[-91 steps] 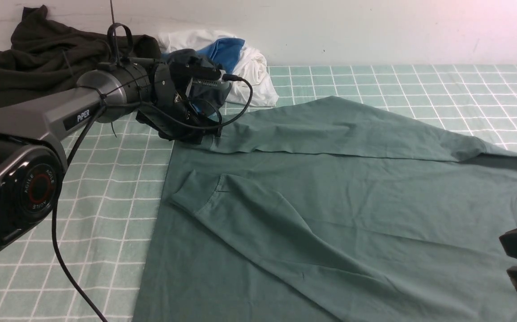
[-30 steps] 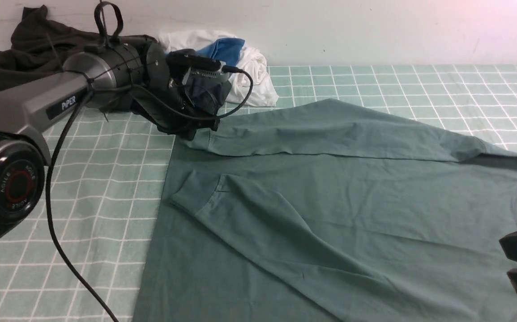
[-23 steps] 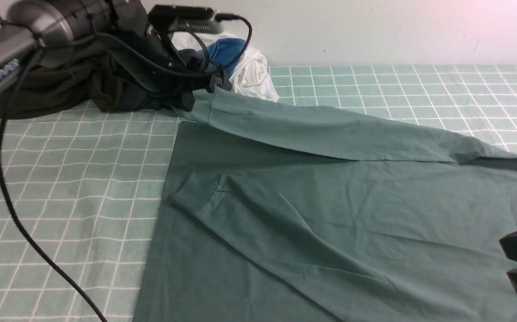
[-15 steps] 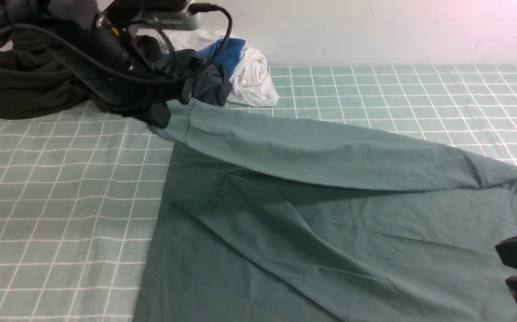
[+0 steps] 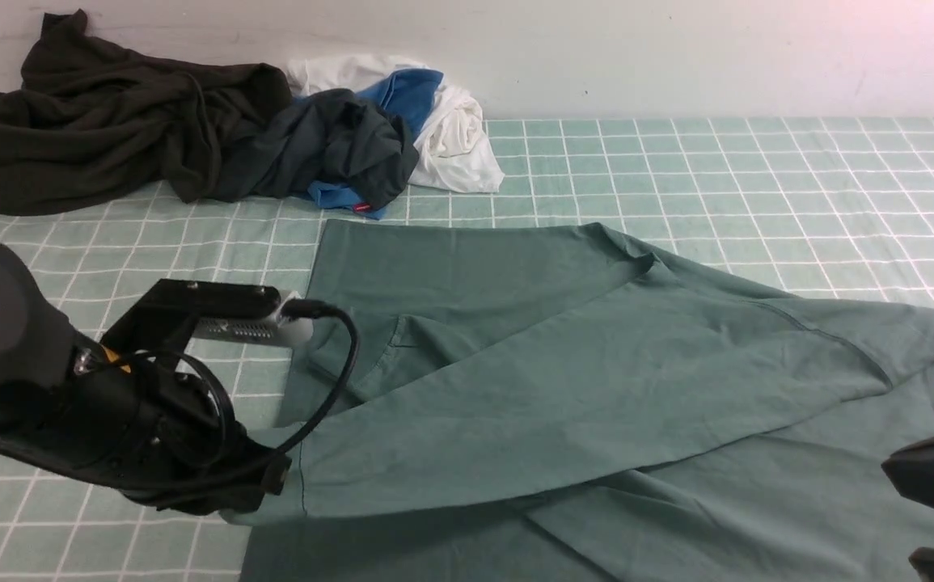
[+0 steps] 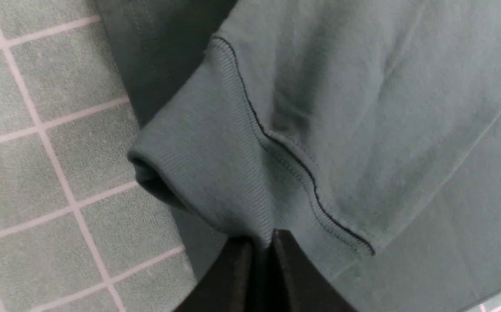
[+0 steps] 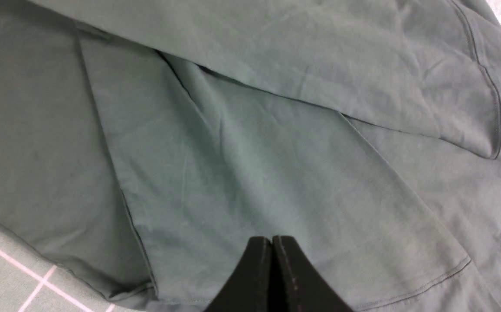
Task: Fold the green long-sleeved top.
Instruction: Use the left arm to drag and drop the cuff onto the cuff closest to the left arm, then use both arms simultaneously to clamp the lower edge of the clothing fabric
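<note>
The green long-sleeved top lies spread on the checked table cover. My left gripper sits low at the near left, shut on the ribbed cuff of one sleeve; the fabric is pinched between the fingertips of that gripper. The held sleeve runs diagonally across the body from the far right shoulder. The other sleeve's cuff rests flat beneath it. My right gripper hovers at the near right edge, and in its wrist view this gripper is shut over the top, holding nothing.
At the back left a very dark olive-black garment lies heaped against the wall. Beside it are a dark navy-grey garment and white and blue clothes. Bare checked cover stretches along the back right.
My left gripper has carried the cuff from the far left, up and back toward the near left. The sleeve now lies diagonally over the body. The right gripper has barely moved.
</note>
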Motion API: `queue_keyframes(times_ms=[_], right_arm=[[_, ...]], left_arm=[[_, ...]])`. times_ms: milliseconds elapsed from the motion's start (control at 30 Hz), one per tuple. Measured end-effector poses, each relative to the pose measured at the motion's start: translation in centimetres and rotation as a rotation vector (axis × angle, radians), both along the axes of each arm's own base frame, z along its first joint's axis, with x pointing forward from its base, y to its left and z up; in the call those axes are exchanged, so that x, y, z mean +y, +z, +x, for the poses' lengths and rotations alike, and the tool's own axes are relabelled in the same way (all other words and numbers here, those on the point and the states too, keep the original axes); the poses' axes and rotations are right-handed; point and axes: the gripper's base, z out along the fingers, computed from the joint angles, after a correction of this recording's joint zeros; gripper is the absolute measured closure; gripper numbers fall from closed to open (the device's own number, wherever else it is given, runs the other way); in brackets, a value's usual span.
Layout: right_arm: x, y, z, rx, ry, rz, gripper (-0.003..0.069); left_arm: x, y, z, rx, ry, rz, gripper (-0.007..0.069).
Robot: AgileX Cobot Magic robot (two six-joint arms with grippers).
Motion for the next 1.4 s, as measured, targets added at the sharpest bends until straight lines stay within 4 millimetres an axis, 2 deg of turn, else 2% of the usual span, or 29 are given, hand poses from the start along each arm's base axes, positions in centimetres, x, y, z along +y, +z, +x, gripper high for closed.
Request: queue_keyframes(times_ms=[133,300,333,367,400,467,600,733,767,867,1100,1200,1333,1400], right_arm=[[-0.1,-0.1,-0.1,0.013,-0.002,-0.007,0.0673],[-0.2,-0.3,-0.4,0.055,-0.007,-0.024,0.0673],[-0.2,-0.3,-0.4,0.056,-0.007,-0.023,0.0673],[-0.2,-0.4,-0.6,0.076,-0.009,-0.023,0.0673],[-0.2,-0.5,-0.7,0.100,-0.011,-0.018,0.0673],[-0.2,-0.6,-1.1,0.145,-0.014,-0.013,0.0673],[-0.1,-0.8,-1.5,0.199,-0.017,-0.009,0.0673],[-0.1,-0.8,-1.5,0.196,-0.001,-0.011,0.0673],[-0.1,-0.8,-1.5,0.196,-0.001,-0.011,0.0673],[-0.1,-0.7,-1.5,0.192,0.001,-0.011,0.0673],[0.0,-0.7,-1.5,0.190,0.002,-0.003,0.0673],[0.0,-0.7,-1.5,0.189,0.002,-0.002,0.0673],[0.0,-0.7,-1.5,0.187,0.002,-0.001,0.0673],[0.0,-0.7,-1.5,0.187,0.002,-0.001,0.0673]], left_arm=[[0.0,-0.3,-0.1,-0.012,-0.045,0.014,0.0547],[0.0,-0.3,-0.9,0.025,-0.150,0.030,0.0332],[0.0,-0.2,-1.0,0.032,-0.160,0.030,0.0324],[-0.2,-0.1,-1.6,0.055,-0.208,0.031,0.0266],[-0.5,0.1,-2.1,0.067,-0.255,0.037,0.0241],[-1.6,0.3,-3.3,0.082,-0.375,0.062,0.0215],[-3.9,-0.1,-5.8,0.108,-0.638,0.180,0.0207],[-5.3,-2.2,-7.3,0.112,-0.845,0.371,0.0205],[-5.2,-2.2,-7.3,0.112,-0.846,0.379,0.0205],[-6.1,-4.4,-7.1,0.131,-0.906,0.478,0.0205],[-7.1,-7.5,-6.1,0.181,-0.926,0.509,0.0204],[-7.1,-7.5,-6.0,0.175,-0.926,0.512,0.0206],[-7.2,-7.6,-5.9,0.166,-0.918,0.513,0.0249],[-7.3,-7.5,-5.7,0.156,-0.895,0.511,0.0318]])
